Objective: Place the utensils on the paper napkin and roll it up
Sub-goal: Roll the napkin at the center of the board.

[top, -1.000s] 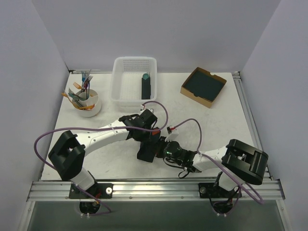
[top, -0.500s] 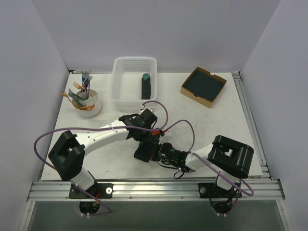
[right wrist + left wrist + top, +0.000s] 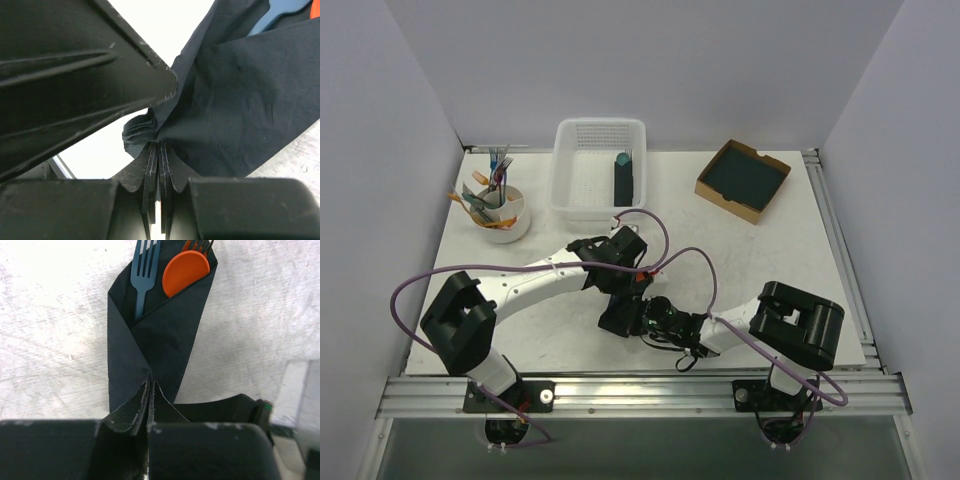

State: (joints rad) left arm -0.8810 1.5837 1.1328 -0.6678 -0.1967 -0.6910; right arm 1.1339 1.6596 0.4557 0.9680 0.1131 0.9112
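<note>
Pinching paper napkin [image 3: 160, 335]: left tool [image 3: 150, 389], right tool [image 3: 159, 149], both closed tight on it.

White table [image 3: 800, 262] carries cup [image 3: 510, 229], basket [image 3: 582, 176], box [image 3: 728, 203], napkin [image 3: 160, 335].

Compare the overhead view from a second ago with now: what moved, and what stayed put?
The right arm drew in leftward, carrying the right fingers slightly left and lower. The paper napkin shifted a touch left with them. Nothing was taken or released: both pairs stayed shut on the paper napkin. The left arm, basket, cup and box are unchanged.
</note>
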